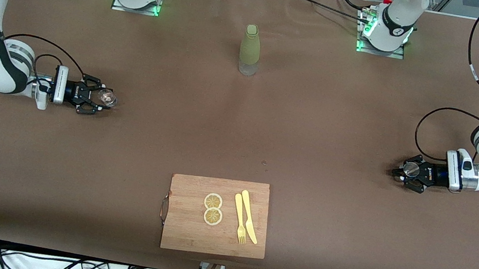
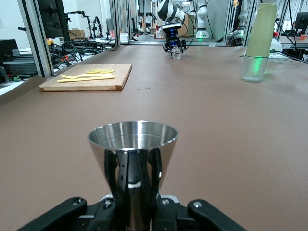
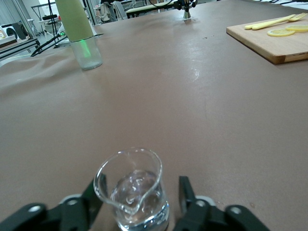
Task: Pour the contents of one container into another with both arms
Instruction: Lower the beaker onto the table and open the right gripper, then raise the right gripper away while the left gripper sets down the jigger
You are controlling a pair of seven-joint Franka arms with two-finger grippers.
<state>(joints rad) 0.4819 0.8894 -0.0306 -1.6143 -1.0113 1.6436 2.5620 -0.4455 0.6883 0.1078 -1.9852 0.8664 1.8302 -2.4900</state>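
Observation:
The tiny clear glass cup (image 1: 107,97) (image 3: 134,192) stands upright on the brown table toward the right arm's end, with a little clear liquid in it. My right gripper (image 1: 104,98) (image 3: 139,188) is open around it, and a gap shows between one finger (image 3: 185,190) and the glass. Toward the left arm's end, my left gripper (image 1: 405,173) (image 2: 133,168) is shut on the waist of the steel jigger (image 1: 411,169) (image 2: 133,149). The jigger is upright, low by the table top, its upper cone open and shiny.
A tall green-sleeved bottle (image 1: 249,50) (image 2: 257,43) (image 3: 79,29) stands mid-table near the arm bases. A wooden cutting board (image 1: 187,226) with two lemon slices (image 1: 212,209), a yellow knife and a fork (image 1: 242,215) lies near the table's front edge.

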